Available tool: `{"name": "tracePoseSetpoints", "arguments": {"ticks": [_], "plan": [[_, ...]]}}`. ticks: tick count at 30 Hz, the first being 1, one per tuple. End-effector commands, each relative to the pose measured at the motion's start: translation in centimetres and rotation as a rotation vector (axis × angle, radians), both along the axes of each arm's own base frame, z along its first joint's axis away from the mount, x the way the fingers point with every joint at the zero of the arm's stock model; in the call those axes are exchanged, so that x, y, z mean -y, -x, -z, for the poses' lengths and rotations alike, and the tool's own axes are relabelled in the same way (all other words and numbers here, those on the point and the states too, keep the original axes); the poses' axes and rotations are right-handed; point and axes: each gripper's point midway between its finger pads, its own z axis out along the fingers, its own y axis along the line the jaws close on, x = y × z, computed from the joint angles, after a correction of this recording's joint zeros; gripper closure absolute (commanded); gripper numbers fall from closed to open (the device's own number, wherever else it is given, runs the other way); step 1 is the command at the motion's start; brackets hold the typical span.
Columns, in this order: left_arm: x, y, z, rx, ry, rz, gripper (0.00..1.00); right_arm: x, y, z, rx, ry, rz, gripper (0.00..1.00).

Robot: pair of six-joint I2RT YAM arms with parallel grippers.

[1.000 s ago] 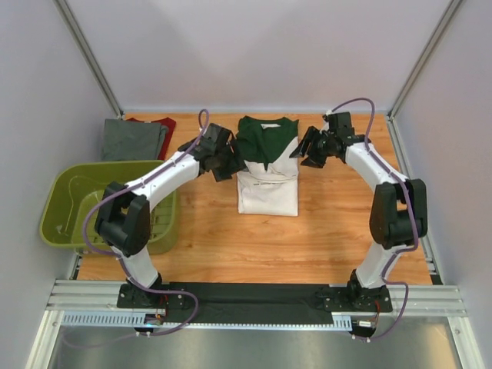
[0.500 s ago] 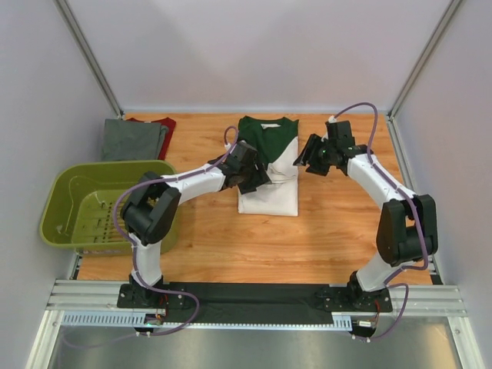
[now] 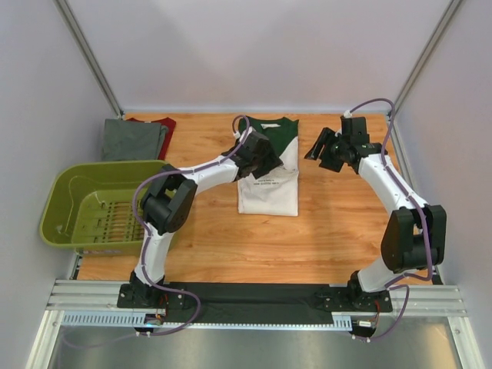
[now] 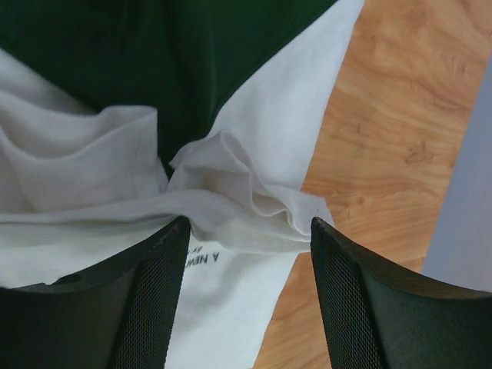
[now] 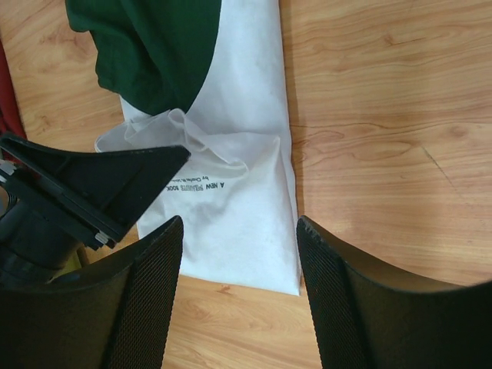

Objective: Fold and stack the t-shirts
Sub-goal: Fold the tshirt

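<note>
wooden table (image 3: 346, 231) takes up most of the cell floor, pale walls on three sides

left arm (image 3: 204, 173) runs from its base up and right, across the table to the middle shirt. right arm (image 3: 384, 181) arcs up the right side with its wrist turned left toward the same shirt

olive-green basket (image 3: 55, 201) sits at the table's left edge, on the near-left side

white t-shirt (image 3: 269, 196) with dark green collar and shoulders lies centre-far on the table, folded into a narrow rectangle. collar is toward the back wall and hem toward the arm bases. lower half lies flat, middle is rumpled

grey t-shirt (image 3: 132, 140) is folded in the far-left corner behind the basket, well apart from the white one. it lies on the dark red t-shirt (image 3: 163, 123), which shows only as a strip along its far-right edge

left gripper (image 4: 247, 231) is down over the middle of the white t-shirt with fingers spread wide, not clamped. a bunched ridge of white cloth (image 4: 231, 192) sits in the gap just ahead of the fingertips. can't tell whether the pads touch the fabric

right gripper (image 5: 234, 227) is also spread and holds nothing. top view puts it over bare wood just right of the shirt's green shoulder, aimed at the shirt. its wrist view catches the left gripper at the left of frame

small black line of print (image 5: 201, 184) on the white cloth, just below the ridge
</note>
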Motion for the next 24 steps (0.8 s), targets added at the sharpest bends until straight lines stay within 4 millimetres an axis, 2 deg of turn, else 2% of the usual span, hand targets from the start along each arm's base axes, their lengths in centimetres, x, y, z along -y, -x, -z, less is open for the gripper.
{"name": "tracePoseSetpoints", "arguments": {"ticks": [1, 2, 4, 5, 6, 9, 13, 14, 15, 16, 17, 18, 19, 20, 21, 22, 23, 24], "plan": [[0.7, -3.2, -1.4, 0.078, 0.018, -0.072, 0.29, 0.7, -0.3, -1.0, 0.038, 0.0, 0.0, 0.37], [0.7, -3.7, -0.8, 0.073, 0.019, -0.08, 0.29, 0.7, -0.3, -1.1, 0.037, -0.003, 0.001, 0.37], [0.7, -5.3, -1.7, 0.106, 0.027, -0.111, 0.29, 0.9, -0.4, -1.1, 0.043, 0.0, 0.006, 0.37], [0.6, -5.8, -1.0, 0.113, 0.006, -0.118, 0.29, 1.0, -0.5, -1.2, 0.049, -0.001, 0.008, 0.36], [0.5, -6.9, -1.9, 0.138, -0.003, -0.14, 0.29, 0.9, -0.6, -1.2, 0.048, -0.002, 0.008, 0.36], [0.2, -8.2, -1.2, 0.147, -0.045, -0.136, 0.29, 0.4, -0.6, -1.1, 0.05, -0.022, -0.016, 0.35], [-1.0, -9.6, -4.3, 0.239, -0.084, -0.109, 0.28, -0.4, -0.8, -1.1, 0.084, -0.05, -0.068, 0.32], [-1.9, -10.0, -6.4, 0.29, -0.109, -0.093, 0.28, -0.6, -0.8, -1.1, 0.087, -0.055, -0.075, 0.31], [-2.5, -10.0, -7.4, 0.311, -0.128, -0.087, 0.28, -0.6, -0.9, -1.3, 0.1, -0.059, -0.079, 0.31], [-3.1, -9.9, -8.6, 0.334, -0.144, -0.081, 0.28, -0.8, -0.9, -1.4, 0.106, -0.064, -0.089, 0.31], [-4.2, -9.6, -11.3, 0.385, -0.165, -0.07, 0.27, -1.0, -0.9, -1.6, 0.111, -0.074, -0.104, 0.31], [-4.9, -9.3, -12.3, 0.399, -0.183, -0.066, 0.26, -1.3, -0.9, -1.8, 0.119, -0.078, -0.112, 0.31], [-5.8, -8.4, -11.9, 0.384, -0.217, -0.05, 0.26, -1.5, -0.9, -1.9, 0.126, -0.082, -0.12, 0.31], [-6.9, -7.5, -14.4, 0.418, -0.228, -0.04, 0.25, -1.8, -0.8, -2.0, 0.132, -0.082, -0.13, 0.31], [-7.8, -5.9, -12.8, 0.372, -0.266, -0.013, 0.25, -2.3, -0.7, -2.0, 0.135, -0.078, -0.149, 0.31], [-8.3, -4.9, -12.7, 0.361, -0.277, 0.006, 0.25, -2.7, -0.5, -1.8, 0.13, -0.07, -0.161, 0.33], [-9.2, -3.6, -14.2, 0.373, -0.262, 0.01, 0.25, -2.9, -0.4, -1.5, 0.129, -0.056, -0.166, 0.34], [-9.7, -1.6, -11.4, 0.309, -0.274, 0.058, 0.25, -3.9, -0.1, -0.9, 0.115, -0.05, -0.186, 0.35]]}}
